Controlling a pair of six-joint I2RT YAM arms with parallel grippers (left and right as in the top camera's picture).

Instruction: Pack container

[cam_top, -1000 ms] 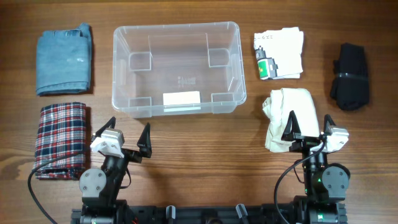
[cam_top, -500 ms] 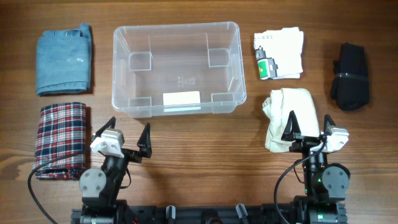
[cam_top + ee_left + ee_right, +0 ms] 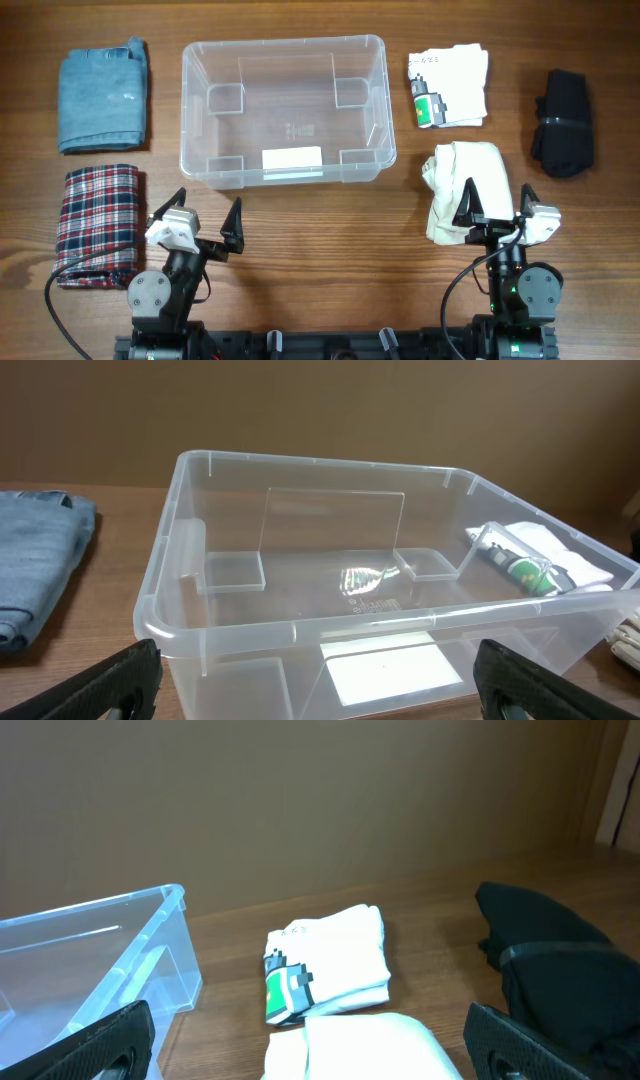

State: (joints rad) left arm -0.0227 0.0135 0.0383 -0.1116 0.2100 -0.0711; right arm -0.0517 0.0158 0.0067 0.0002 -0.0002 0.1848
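Observation:
The clear plastic container (image 3: pixel 283 110) stands empty at the table's middle back, its white label (image 3: pixel 292 158) on the near long side; the left wrist view shows it (image 3: pixel 380 610) close ahead. My left gripper (image 3: pixel 205 222) hangs open in front of the container's near left corner, nothing between its fingers (image 3: pixel 110 682). My right gripper (image 3: pixel 497 208) is open above the near end of a cream folded cloth (image 3: pixel 459 190), apart from it; the right wrist view shows that cloth (image 3: pixel 365 1045) just below and between the jaws.
Folded blue denim (image 3: pixel 102 96) lies at the back left, a plaid cloth (image 3: pixel 95 222) below it. Right of the container sits a white folded shirt with a green print (image 3: pixel 447 88), seen also as the white shirt (image 3: pixel 325 965). A black bundle (image 3: pixel 561 122) lies far right.

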